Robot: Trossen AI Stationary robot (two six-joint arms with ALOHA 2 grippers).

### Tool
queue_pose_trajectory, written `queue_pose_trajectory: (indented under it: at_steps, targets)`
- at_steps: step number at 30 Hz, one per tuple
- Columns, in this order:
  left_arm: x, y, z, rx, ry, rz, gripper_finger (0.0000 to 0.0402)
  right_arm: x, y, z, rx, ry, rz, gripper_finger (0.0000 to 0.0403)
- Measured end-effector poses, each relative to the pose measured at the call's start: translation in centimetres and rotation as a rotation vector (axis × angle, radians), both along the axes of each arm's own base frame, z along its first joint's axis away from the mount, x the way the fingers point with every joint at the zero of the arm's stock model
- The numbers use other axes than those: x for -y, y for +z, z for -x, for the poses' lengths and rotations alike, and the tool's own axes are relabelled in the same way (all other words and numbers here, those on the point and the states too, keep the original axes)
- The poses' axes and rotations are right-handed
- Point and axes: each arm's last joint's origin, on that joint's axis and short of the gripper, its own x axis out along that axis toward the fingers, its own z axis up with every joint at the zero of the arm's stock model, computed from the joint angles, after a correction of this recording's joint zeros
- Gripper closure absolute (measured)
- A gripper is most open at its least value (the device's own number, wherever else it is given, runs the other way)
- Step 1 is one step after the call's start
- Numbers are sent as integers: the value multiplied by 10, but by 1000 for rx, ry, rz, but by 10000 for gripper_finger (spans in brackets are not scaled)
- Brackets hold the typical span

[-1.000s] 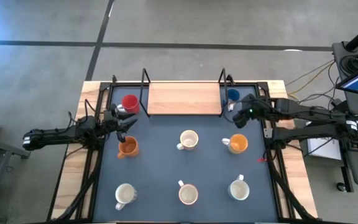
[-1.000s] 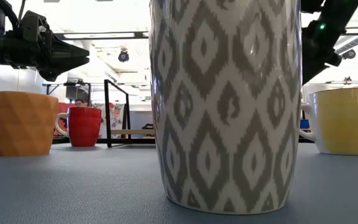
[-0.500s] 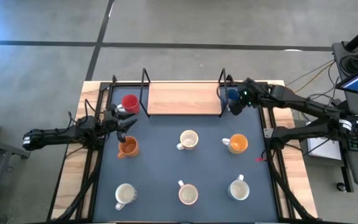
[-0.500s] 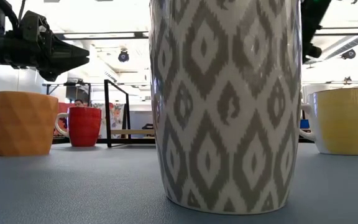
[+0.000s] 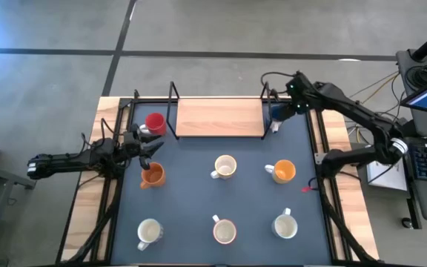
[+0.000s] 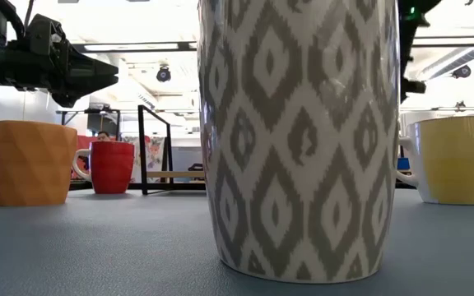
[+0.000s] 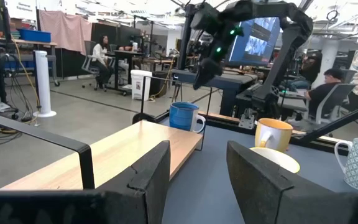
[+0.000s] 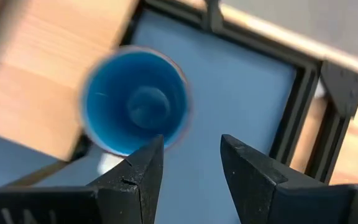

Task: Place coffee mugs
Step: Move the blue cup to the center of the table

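The blue mug [image 5: 276,114] stands at the mat's far right corner, beside the wooden shelf [image 5: 219,117]. My right gripper [image 8: 191,155] hovers open above it, pointing steeply down, with the mug's mouth [image 8: 134,102] just off its fingertips; it shows in the high view [image 5: 285,104] too. My left gripper [image 7: 197,168] waits open and level at the left [image 5: 151,145], between the red mug [image 5: 154,122] and an orange mug [image 5: 152,175]. Another orange mug [image 5: 284,171] and a white mug [image 5: 224,167] stand mid-mat, several white mugs along the near side.
A black metal frame [image 5: 317,133] rims the dark mat, and upright black rods [image 5: 173,100] stand at the shelf's ends. A patterned mug [image 6: 299,140] fills the low view's middle. Monitors and cables [image 5: 421,81] lie beyond the table's right side.
My right gripper has swung from between the right orange mug and the blue one toward the table's far edge, rolling as it went, and now hangs over the blue mug. Its fingers have stayed open. No mug has moved.
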Motion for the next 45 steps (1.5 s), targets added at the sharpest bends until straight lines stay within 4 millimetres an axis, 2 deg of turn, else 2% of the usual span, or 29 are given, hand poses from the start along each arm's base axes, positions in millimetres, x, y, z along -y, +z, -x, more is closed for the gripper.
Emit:
queue_pose_trajectory:
  at_steps: [5, 9, 18, 23, 28, 30, 34, 40, 45]
  targets:
    - [0, 0, 0, 0, 0, 0, 260, 16, -22, 8, 28, -54, -62, 252]
    - [0, 0, 0, 0, 0, 0, 260, 26, -35, 6, 82, -53, -100, 252]
    - [0, 0, 0, 0, 0, 0, 260, 41, -60, -4, 37, -47, -155, 261]
    - [0, 0, 0, 0, 0, 0, 260, 48, -70, -8, 28, -49, -161, 297]
    - [0, 0, 0, 0, 0, 0, 260, 51, -76, -9, 11, -33, -170, 363]
    - [0, 0, 0, 0, 0, 0, 260, 51, -76, -9, 6, -26, -169, 384]
    - [0, 0, 0, 0, 0, 0, 260, 50, -72, -7, 8, -33, -160, 388]
    - [0, 0, 0, 0, 0, 0, 260, 46, -47, 2, -12, -67, -82, 389]
    - [0, 0, 0, 0, 0, 0, 260, 34, -26, 10, -47, -51, -109, 390]
